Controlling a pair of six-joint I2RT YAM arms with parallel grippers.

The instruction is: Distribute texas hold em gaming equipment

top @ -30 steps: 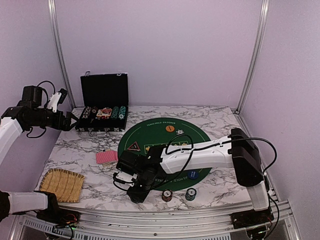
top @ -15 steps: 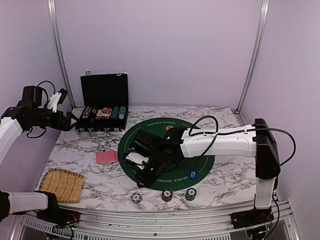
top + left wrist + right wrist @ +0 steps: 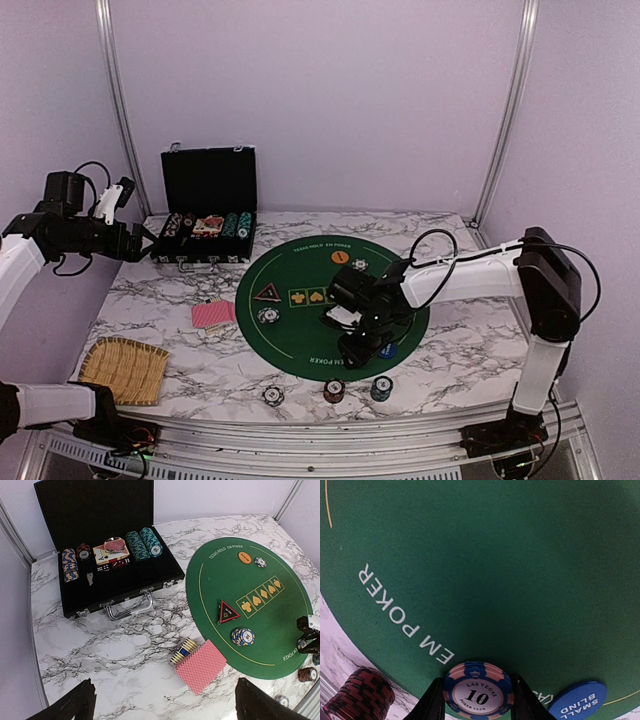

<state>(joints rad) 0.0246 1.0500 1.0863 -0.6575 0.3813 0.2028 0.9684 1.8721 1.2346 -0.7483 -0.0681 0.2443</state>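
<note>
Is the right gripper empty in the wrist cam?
No: the right gripper clamps a blue-and-pink 10 chip between its fingers, over the green felt.

blue marker button [image 3: 577, 700] cut off by bottom edge, dark red chip stack [image 3: 360, 692] clipped at corner, blue chip [image 3: 477, 690] rim partly covered by right gripper [image 3: 478, 707] fingers [image 3: 432, 706]

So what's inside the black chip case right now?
Inside the black chip case: rows of chips, a card pack with a round pinkish piece on top, and dice. Whatever lies under the card pack is covered.
</note>
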